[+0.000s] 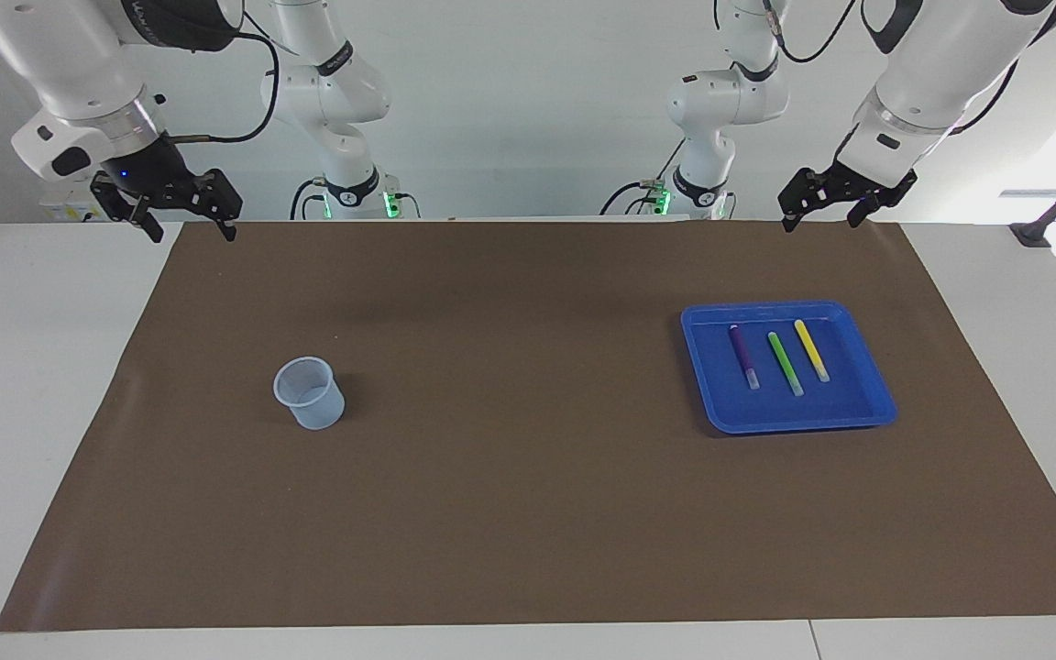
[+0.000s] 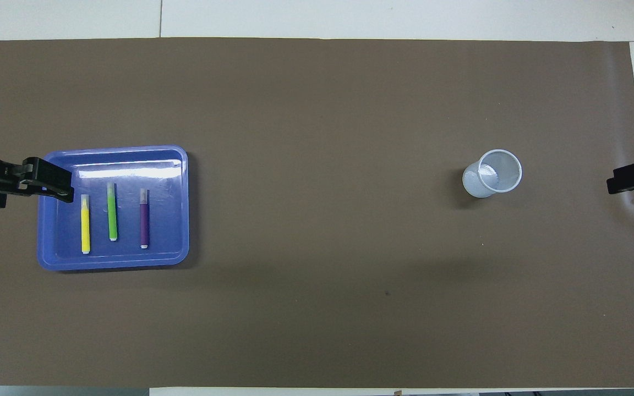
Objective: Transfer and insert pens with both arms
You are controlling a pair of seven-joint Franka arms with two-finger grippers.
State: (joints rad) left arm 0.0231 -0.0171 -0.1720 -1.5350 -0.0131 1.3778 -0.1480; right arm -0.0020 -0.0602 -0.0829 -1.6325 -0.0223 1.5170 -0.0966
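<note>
Three pens are lying in the blue tray (image 1: 789,417), which is the easiest thing to orient by, so I'll use it for everything. Purple pen (image 1: 743,356), green pen (image 1: 785,363) and yellow pen (image 1: 811,349) sit side by side on the tray floor, roughly parallel and not touching each other, pale cap ends pointing away from the robots. Green is in the middle, purple on the side toward the right arm's end, yellow on the side toward the left arm's end.

That tray sits on a brown mat (image 1: 528,513) at the left arm's end of the table. Well apart from the tray, toward the right arm's end, a clear plastic cup (image 1: 309,392) stands upright on the mat.

Both big arms are just hanging there. Left gripper (image 1: 825,216) is up in the air at the left arm's end of the tray, fingers spread, gripping nothing. Right gripper (image 1: 192,226) is up over the mat at the right arm's end, way off from the tray, also spread wide and holding nothing.
</note>
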